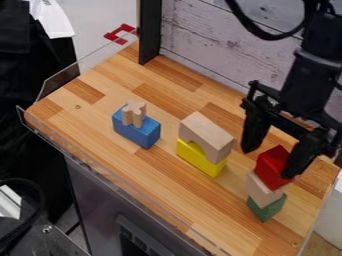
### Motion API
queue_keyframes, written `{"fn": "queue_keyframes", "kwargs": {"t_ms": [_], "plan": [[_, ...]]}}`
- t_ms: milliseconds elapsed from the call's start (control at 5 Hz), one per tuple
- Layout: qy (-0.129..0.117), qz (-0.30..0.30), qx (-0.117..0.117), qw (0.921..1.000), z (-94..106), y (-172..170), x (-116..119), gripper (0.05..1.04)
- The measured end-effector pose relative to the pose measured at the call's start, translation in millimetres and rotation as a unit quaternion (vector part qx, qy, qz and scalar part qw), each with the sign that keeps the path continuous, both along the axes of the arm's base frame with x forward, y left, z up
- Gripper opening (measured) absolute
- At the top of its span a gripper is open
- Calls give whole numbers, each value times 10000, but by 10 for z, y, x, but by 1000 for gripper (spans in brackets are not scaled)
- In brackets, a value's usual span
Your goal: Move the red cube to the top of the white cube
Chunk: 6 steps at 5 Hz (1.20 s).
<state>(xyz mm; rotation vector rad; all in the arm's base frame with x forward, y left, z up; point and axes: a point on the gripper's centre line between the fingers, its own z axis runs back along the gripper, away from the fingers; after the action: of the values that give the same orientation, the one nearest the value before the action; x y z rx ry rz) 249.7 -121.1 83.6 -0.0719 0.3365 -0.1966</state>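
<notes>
The gripper (pixel 268 163) is on the right side, low over the board and open. Its right finger overlaps the right edge of the red cube (pixel 271 167), while its left finger stands apart, up and to the left. The red cube is on top of the pale, whitish wooden cube (pixel 262 190), turned a little relative to it. Whether the right finger touches the red cube, I cannot tell. Under the pale cube is a green block (pixel 268 207), making a stack of three.
Left of the stack, a pale wooden arch (pixel 208 136) sits on a yellow block (pixel 200 159). Farther left, a blue block (pixel 137 131) carries a small notched wooden piece (pixel 134 113). A black post (pixel 150 32) and whitewashed wall border the back; clear edging runs along the wooden top's front.
</notes>
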Motion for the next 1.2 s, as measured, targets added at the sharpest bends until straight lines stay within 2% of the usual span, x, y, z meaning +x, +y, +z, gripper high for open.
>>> {"fn": "queue_keyframes", "kwargs": {"t_ms": [200, 400, 600, 800, 1000, 1200], "plan": [[-8, 23, -22, 10000, -9, -1, -4, 531], [10, 64, -13, 10000, -13, 4, -14, 531], [-173, 210, -148, 9995, 128, 62, 5, 531], [-292, 762, -292, 9962, 210, 324, 118, 531], [-315, 1353, -336, 9897, 217, 672, 212, 531], [-278, 1981, -300, 9793, 135, 1123, 200, 531]]}}
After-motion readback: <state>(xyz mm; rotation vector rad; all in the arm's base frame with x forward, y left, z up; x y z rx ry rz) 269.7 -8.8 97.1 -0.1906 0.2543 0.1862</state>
